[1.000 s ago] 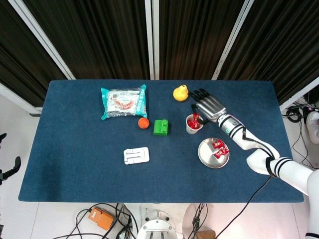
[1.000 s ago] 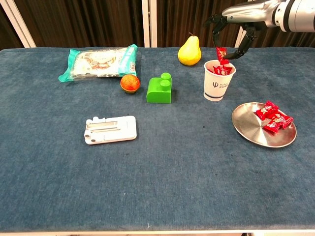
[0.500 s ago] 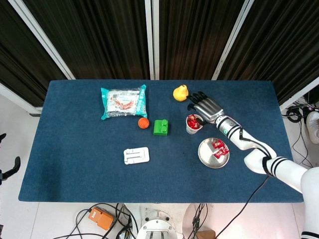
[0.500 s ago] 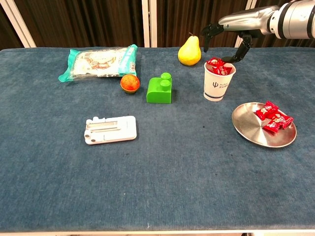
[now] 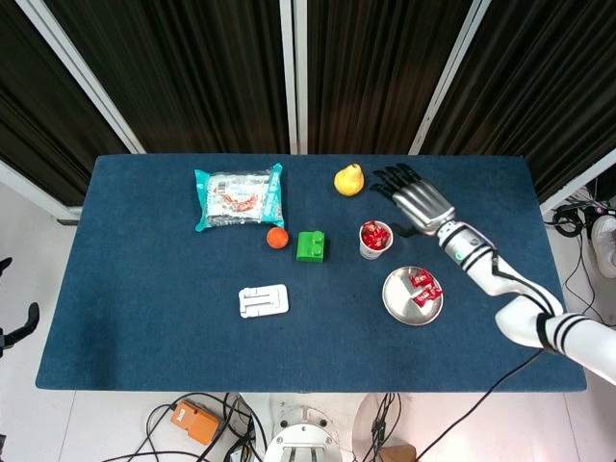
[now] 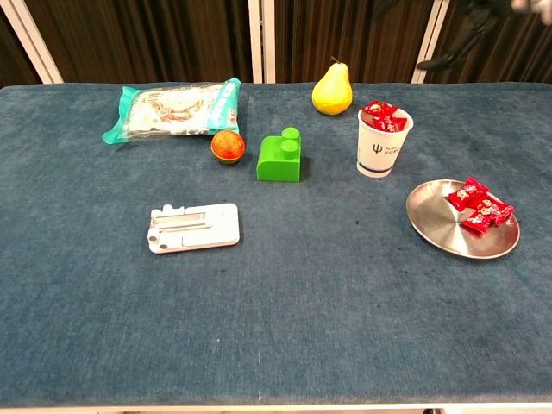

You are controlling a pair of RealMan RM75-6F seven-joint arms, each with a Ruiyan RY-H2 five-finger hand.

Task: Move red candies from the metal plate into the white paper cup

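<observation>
Our right hand (image 5: 416, 197) hangs spread and empty, just beyond the white paper cup (image 5: 373, 241). The remaining red candies (image 5: 423, 286) lie nearer us on the metal plate (image 5: 399, 301); we should descend and pinch only one.

Cup (image 6: 385, 142) between block (image 6: 279, 156) and plate (image 6: 440, 226)

White paper cup (image 6: 384, 145): small dark blue logo mark on front wall, line of tiny print beside it, too small to read. Snack bag (image 6: 172, 107): printed panel with pictures and lettering, illegible at this size. Red candies (image 6: 477, 205) on metal plate (image 6: 440, 226): wrappers show pale markings, unreadable. No legible word or number anywhere.
</observation>
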